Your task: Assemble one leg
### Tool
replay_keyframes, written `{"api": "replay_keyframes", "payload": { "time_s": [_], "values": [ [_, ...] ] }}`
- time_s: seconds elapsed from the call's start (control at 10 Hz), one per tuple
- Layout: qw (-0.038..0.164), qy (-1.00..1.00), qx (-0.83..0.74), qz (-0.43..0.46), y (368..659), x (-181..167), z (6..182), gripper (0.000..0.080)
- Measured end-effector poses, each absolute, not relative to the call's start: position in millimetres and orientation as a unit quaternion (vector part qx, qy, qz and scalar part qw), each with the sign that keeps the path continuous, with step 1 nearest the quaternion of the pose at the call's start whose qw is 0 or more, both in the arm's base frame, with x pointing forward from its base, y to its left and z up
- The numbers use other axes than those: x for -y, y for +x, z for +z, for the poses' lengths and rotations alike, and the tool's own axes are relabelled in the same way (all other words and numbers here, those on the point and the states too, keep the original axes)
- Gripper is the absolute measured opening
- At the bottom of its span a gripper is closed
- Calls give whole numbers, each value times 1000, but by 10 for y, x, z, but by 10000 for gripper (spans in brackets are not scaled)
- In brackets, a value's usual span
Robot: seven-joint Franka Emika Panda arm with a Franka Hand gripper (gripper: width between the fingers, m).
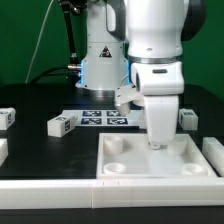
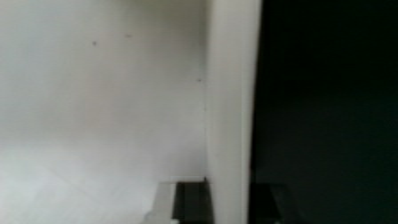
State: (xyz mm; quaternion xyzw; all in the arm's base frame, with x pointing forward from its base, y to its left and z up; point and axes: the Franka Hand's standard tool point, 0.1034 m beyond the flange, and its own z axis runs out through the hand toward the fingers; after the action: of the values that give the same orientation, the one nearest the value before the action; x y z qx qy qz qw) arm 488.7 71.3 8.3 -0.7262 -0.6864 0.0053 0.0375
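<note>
In the exterior view the gripper hangs right of frame centre, its tips down just inside the back rim of the large white tray piece. Its fingers are hidden, so I cannot tell if they are spread or pinching anything. A leg lies on the black table at the exterior view's left, well apart.

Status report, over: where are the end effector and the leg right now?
End effector down at the white tray, open or shut unclear. Loose leg lies beside marker board, not gripped. Nothing seen in the way.
</note>
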Motion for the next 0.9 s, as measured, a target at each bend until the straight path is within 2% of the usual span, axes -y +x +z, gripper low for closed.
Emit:
{"api": "replay_keyframes", "payload": {
  "time_s": [0.2,0.7,0.8,0.9],
  "values": [
    [39,-722,690,5,4898,-859,76,64],
    [42,-713,700,8,4909,-845,72,89],
    [42,-713,700,8,4910,-843,72,272],
    [42,-713,700,8,4909,-841,71,408]
  ]
}}
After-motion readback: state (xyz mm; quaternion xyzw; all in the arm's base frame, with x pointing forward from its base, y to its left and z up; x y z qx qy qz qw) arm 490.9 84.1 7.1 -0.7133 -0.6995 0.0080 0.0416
